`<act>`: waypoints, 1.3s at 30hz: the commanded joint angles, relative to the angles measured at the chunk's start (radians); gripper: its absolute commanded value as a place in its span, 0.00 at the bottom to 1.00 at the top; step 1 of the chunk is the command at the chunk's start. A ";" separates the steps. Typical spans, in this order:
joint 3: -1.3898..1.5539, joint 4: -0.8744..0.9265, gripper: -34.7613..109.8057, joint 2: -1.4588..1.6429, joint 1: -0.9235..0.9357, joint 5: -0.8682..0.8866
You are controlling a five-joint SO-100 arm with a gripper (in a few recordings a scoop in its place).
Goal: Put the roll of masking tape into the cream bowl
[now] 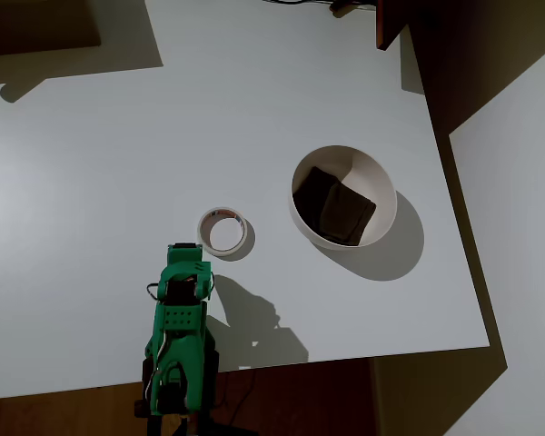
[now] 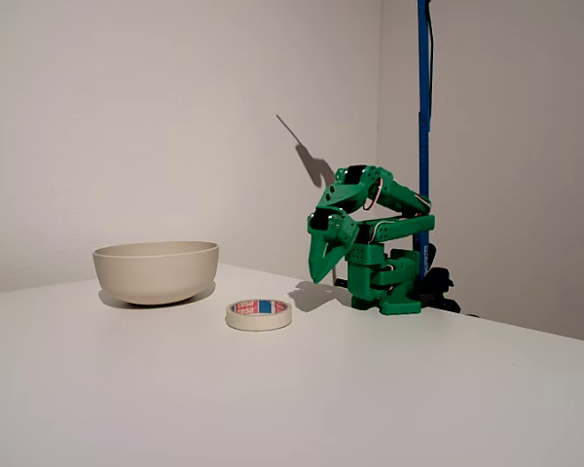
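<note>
Tape [image 1: 223, 231] flat on table [image 1: 91, 182], just beyond gripper [image 1: 183, 250], left of bowl [image 1: 381, 186] in overhead view — apart from it. Arm folded, fingers pressed together, pointing down. Step: reach. Spread fingers first, straddle ring wall — one finger through hollow centre — then pinch.

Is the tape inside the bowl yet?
No, it is still out. The roll of masking tape lies flat on the table beside the cream bowl, apart from it.
</note>
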 commanded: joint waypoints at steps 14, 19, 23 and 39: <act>-0.362 -0.189 0.34 -0.736 0.250 0.061; -0.360 -0.196 0.33 -0.735 0.253 0.067; -0.359 -0.209 0.33 -0.779 0.245 0.067; -0.359 -0.232 0.32 -0.900 0.212 0.078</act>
